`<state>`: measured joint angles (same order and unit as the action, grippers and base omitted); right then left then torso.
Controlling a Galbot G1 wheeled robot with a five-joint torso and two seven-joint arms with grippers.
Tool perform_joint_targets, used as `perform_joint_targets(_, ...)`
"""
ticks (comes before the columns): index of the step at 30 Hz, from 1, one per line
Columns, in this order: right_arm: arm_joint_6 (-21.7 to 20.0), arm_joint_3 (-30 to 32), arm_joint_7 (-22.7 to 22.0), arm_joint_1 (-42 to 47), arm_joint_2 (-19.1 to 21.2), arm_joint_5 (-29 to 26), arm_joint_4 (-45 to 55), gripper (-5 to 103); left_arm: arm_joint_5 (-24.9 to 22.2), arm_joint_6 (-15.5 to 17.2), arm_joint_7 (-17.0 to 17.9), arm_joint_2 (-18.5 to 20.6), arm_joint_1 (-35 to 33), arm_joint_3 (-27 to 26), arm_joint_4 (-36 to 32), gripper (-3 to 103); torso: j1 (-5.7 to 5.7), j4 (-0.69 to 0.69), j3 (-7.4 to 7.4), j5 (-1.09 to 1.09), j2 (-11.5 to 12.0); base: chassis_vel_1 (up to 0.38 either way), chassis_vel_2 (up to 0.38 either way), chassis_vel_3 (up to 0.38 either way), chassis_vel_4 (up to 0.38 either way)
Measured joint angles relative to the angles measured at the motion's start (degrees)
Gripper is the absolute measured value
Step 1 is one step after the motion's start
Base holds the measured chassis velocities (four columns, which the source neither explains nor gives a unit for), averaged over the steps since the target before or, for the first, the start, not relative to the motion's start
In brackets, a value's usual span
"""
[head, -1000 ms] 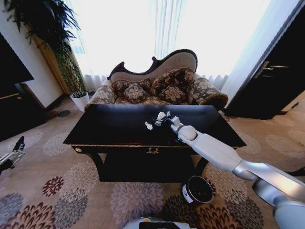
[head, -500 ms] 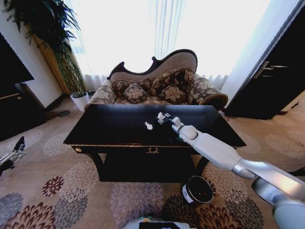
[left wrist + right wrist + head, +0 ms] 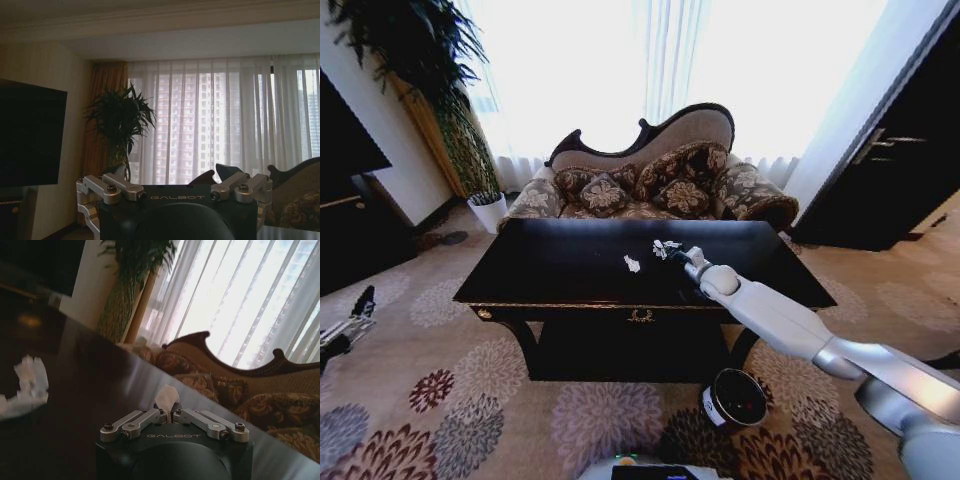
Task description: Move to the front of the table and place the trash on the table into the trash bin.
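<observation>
The black glossy table (image 3: 560,270) stands straight ahead, with its gold emblem facing me. My right gripper (image 3: 666,247) reaches over the tabletop and is shut on a small white paper wad (image 3: 166,396), which sticks up between the fingers just above the dark tabletop (image 3: 100,390). A second crumpled paper wad (image 3: 632,264) lies loose on the table a little to the gripper's left, and the right wrist view also shows this wad (image 3: 27,385). The round dark trash bin (image 3: 735,398) sits on the carpet by the table's front right leg, under my right arm. My left gripper (image 3: 358,305) hangs low at the far left, open.
A patterned sofa (image 3: 650,185) stands right behind the table, before bright curtained windows. A potted plant (image 3: 488,205) and a black TV cabinet (image 3: 350,230) are at the left, and a dark door (image 3: 900,170) is at the right. Flowered carpet surrounds the table.
My right gripper has shifted slightly right over the tabletop with the paper wad in it. The left gripper has stayed about still at the view's edge.
</observation>
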<state>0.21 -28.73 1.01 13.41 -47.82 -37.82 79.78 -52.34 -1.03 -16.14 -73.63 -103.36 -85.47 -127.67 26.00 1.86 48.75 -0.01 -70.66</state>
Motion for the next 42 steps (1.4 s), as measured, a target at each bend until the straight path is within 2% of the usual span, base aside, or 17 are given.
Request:
perform_joint_targets(6,2.79,5.91,0.59,6.36,3.84,-4.33,4.72,1,-0.11,-0.1,0.01,-0.4,-0.16,0.43,-1.22,100,0.0,-0.01,0.0,0.01,0.0,0.0,0.0,0.0,0.0)
perform_joint_targets(8,2.7,10.31,0.31,11.47,5.47,-6.48,7.96,1,-0.26,-0.14,0.02,-0.23,-0.03,0.45,-1.24,100,0.0,0.01,0.01,0.02,0.0,0.0,0.0,0.0,0.0)
perform_joint_targets(11,1.71,13.79,-0.48,14.58,6.56,-7.7,10.78,1,-0.28,-0.15,0.01,-0.09,0.29,0.68,-1.21,100,0.0,0.02,0.0,0.05,0.0,0.0,0.0,0.0,0.0)
perform_joint_targets(13,-0.41,22.02,-1.66,21.18,8.99,-8.54,16.69,1,-0.01,-0.15,0.02,-0.3,1.1,2.03,-1.31,100,-0.01,0.01,-0.01,0.0,0.0,0.0,0.0,0.0,0.0)
perform_joint_targets(14,-0.41,22.02,-1.66,21.18,8.99,-8.54,16.69,1,-0.01,-0.15,0.02,-0.3,1.1,2.03,-1.31,100,-0.01,0.01,-0.01,0.0,0.0,0.0,0.0,0.0,0.0)
perform_joint_targets(16,-0.73,26.68,-1.72,24.91,10.22,-8.66,19.34,1,0.37,-0.15,0.03,-0.75,1.43,3.06,-1.85,100,0.0,0.0,-0.01,-0.01,0.0,0.0,0.0,0.0,0.0)
perform_joint_targets(19,-0.98,36.19,-1.29,35.08,11.28,-9.5,24.47,1,1.0,-0.32,0.03,-1.7,1.68,4.53,-2.65,100,0.0,0.02,0.0,0.04,0.0,0.0,0.0,0.0,0.0)
perform_joint_targets(20,-0.98,36.19,-1.29,35.08,11.28,-9.5,24.47,1,1.0,-0.32,0.03,-1.7,1.68,4.53,-2.65,100,0.0,0.02,0.0,0.04,0.0,0.0,0.0,0.0,0.0)
perform_joint_targets(25,-0.27,49.92,0.97,47.98,9.18,-8.88,29.33,1,0.93,-0.42,0.04,-1.55,1.72,4.67,-3.19,100,-0.01,-0.01,-0.01,-0.02,0.0,0.0,0.0,0.0,0.0)
perform_joint_targets(27,-0.27,49.92,0.97,47.98,9.18,-8.88,29.33,1,0.93,-0.42,0.04,-1.55,1.72,4.67,-3.19,100,-0.01,-0.01,-0.01,-0.02,0.0,0.0,0.0,0.0,0.0)
perform_joint_targets(28,1.03,55.28,2.61,53.85,8.09,-8.32,30.6,1,0.81,-0.42,0.03,-1.47,1.78,4.93,-3.52,100,0.0,0.0,0.0,0.0,0.0,0.0,0.0,0.0,0.0)
perform_joint_targets(30,2.38,60.07,4.27,59.4,6.5,-7.85,31.64,1,0.86,-0.42,0.04,-1.5,1.94,5.42,-3.52,100,0.0,0.0,0.0,0.0,0.0,0.0,0.0,0.0,0.0)
perform_joint_targets(33,3.3,63.52,5.11,63.08,4.75,-7.53,32.4,1,0.89,-0.43,0.04,-1.49,2.02,5.89,-3.53,100,0.0,0.01,0.0,0.02,0.0,0.0,0.0,0.0,0.0)
perform_joint_targets(34,4.2,66.74,5.5,65.83,2.51,-6.61,33.2,1,0.94,-0.43,0.03,-1.39,2.09,6.55,-3.56,100,-0.01,0.01,0.0,-0.01,0.0,0.0,0.0,0.0,0.0)
perform_joint_targets(36,4.69,68.12,5.82,66.96,1.27,-5.89,33.56,1,0.98,-0.43,0.03,-1.32,2.2,6.84,-3.57,100,-0.01,0.01,-0.01,-0.01,0.0,0.0,0.0,0.0,0.0)
perform_joint_targets(39,6.62,73.77,8.57,71.23,-3.14,-3.08,34.3,1,1.11,-0.09,0.09,-0.88,3.03,7.89,-3.58,100,-0.01,0.0,0.0,-0.01,0.0,0.0,0.0,0.0,0.0)
perform_joint_targets(42,7.91,76.16,10.18,73.33,-4.64,-2.41,33.72,1,1.19,0.01,0.09,-0.65,3.31,8.27,-3.32,100,-0.01,0.0,0.0,-0.01,0.0,0.0,0.0,0.0,0.0)
